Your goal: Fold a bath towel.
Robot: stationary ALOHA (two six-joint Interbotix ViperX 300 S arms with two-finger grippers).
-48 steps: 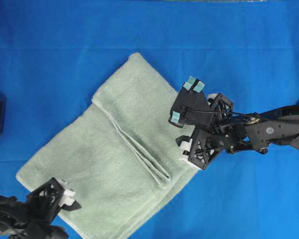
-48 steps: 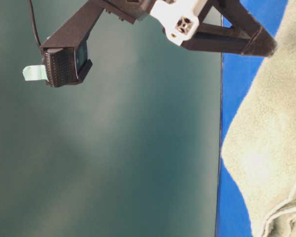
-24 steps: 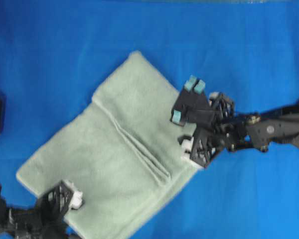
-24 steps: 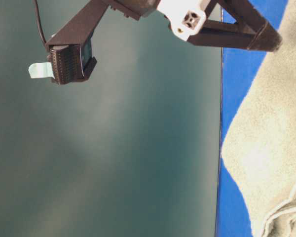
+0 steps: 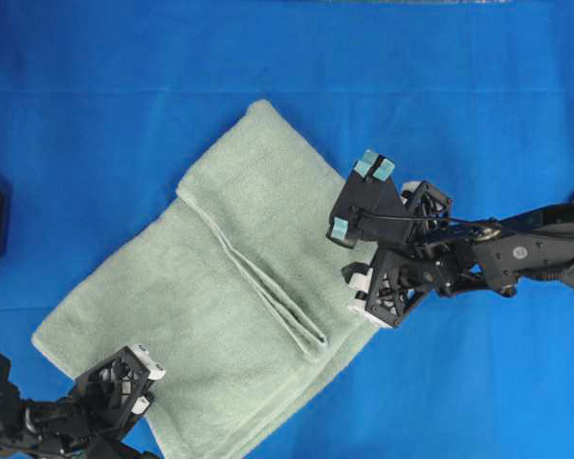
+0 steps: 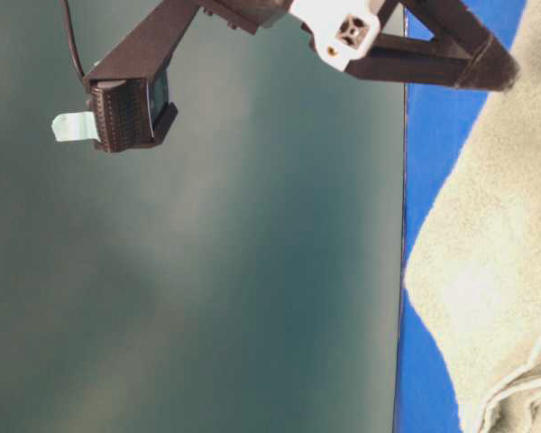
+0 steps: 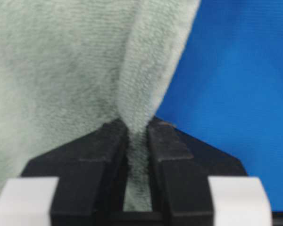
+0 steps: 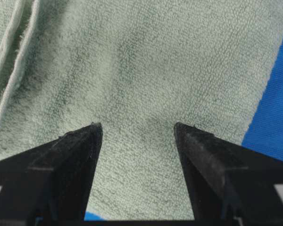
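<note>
- A large pale green bath towel [image 5: 225, 296] lies on a bright blue worktop [image 5: 124, 105], seen from overhead. It sits diagonally across the middle of the frame, running from the lower left up toward the upper centre.
- The towel is partly folded: its upper right portion is doubled over, and the stacked hemmed edges form a ridge running from the centre left down to the lower centre of the overhead view.
- The left pincer [image 5: 134, 382] sits at the lower left of the overhead frame, at the towel's lower left edge.
- In the left wrist view, the left pincer [image 7: 137, 136] has its two black fingers [image 7: 104, 150] pressed together on a raised fold of the towel's edge, with green terry cloth squeezed between them. Blue worktop fills the right side of that view.
- The right pincer [image 5: 364, 234] is right of centre in the overhead view, over the towel's right edge.
- In the right wrist view, the right pincer [image 8: 137, 129] is spread wide, its two dark fingers [image 8: 75, 150] pointing toward flat towel with nothing between them. Whether the tips touch the cloth is unclear.
- The table-level view is turned sideways: towel [image 6: 496, 271] and a blue strip fill the right side, a dull grey-green backdrop [image 6: 207, 271] the rest.
</note>
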